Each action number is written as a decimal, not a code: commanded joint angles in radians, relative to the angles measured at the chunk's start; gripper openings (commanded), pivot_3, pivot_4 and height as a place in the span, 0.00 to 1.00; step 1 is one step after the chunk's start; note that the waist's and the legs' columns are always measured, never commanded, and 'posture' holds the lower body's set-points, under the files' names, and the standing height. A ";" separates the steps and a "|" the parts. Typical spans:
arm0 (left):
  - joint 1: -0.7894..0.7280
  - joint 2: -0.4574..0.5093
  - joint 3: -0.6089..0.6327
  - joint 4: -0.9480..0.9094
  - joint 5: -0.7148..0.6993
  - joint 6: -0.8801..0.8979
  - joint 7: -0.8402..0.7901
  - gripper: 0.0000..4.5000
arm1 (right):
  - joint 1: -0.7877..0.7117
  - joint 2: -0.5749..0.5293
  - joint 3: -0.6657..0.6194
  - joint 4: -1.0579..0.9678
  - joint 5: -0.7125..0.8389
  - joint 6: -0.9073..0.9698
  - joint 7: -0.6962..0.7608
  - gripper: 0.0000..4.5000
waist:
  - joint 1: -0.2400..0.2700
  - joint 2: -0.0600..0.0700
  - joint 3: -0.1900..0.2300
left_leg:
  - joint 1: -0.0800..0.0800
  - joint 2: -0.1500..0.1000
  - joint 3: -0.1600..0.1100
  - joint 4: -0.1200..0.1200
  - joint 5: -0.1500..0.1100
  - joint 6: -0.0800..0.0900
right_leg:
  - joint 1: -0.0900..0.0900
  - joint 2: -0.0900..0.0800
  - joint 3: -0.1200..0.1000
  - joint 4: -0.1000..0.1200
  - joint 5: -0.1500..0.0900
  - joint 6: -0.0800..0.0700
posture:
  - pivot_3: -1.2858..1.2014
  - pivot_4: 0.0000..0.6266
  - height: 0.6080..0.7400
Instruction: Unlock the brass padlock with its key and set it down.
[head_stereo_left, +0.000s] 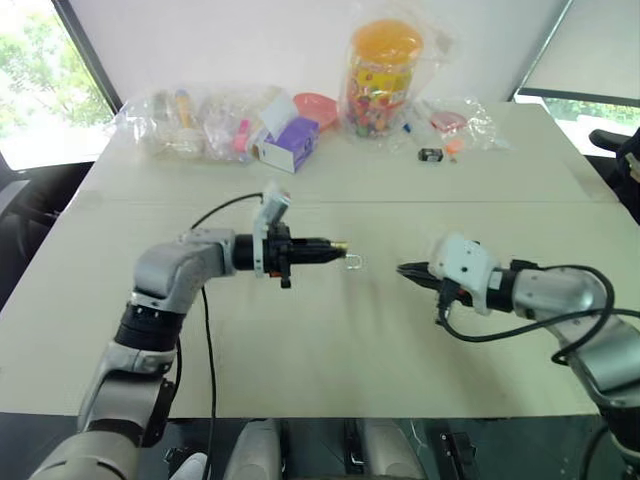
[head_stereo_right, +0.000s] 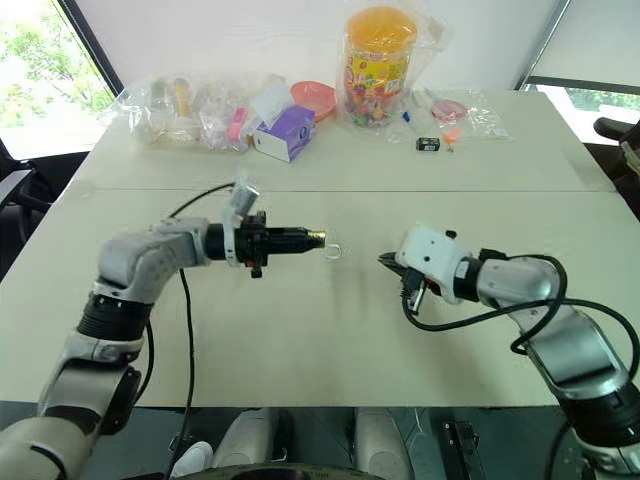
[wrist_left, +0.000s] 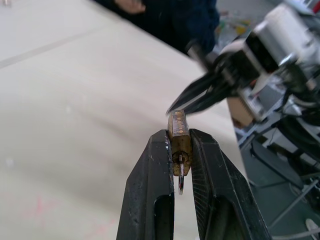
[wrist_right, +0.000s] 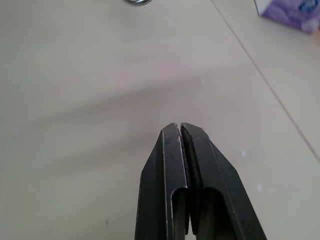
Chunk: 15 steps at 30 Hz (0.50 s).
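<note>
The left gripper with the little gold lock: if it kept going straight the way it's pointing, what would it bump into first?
Most likely the right gripper. The left gripper, shut on the brass padlock, points across the table toward those closed black fingers, with open air between. Depth is unclear, so it might just slip past.

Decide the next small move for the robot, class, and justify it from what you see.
Probably lower the left gripper to the table and let go: it holds the brass padlock in mid-air, with a silvery ring hanging beside it, while the right gripper is shut with nothing visible between its fingers.
</note>
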 joint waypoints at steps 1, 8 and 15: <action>-0.015 -0.091 0.005 0.052 0.041 -0.053 0.099 0.00 | 0.006 0.013 -0.083 -0.061 0.012 0.009 -0.039 0.01 | 0.000 0.000 0.000 | 0.000 0.000 0.000 0.000 0.000 0.000 | 0.000 0.000 0.000 0.000 0.000 0.000 | 0.52 0.24 1.00; -0.044 -0.254 -0.020 0.278 0.199 -0.121 0.320 0.00 | 0.040 0.043 -0.100 -0.149 0.015 0.073 -0.096 0.01 | -0.001 0.000 0.000 | 0.000 0.000 0.000 0.000 0.000 0.000 | 0.001 0.001 0.000 0.000 0.000 0.000 | 0.52 0.24 1.00; -0.056 -0.253 0.011 0.369 0.206 -0.107 0.297 0.00 | 0.057 0.055 -0.088 -0.185 0.008 0.094 -0.124 0.01 | -0.003 0.000 0.000 | 0.001 0.000 0.000 0.000 0.000 0.000 | 0.001 0.001 0.000 0.000 0.000 0.000 | 0.52 0.24 1.00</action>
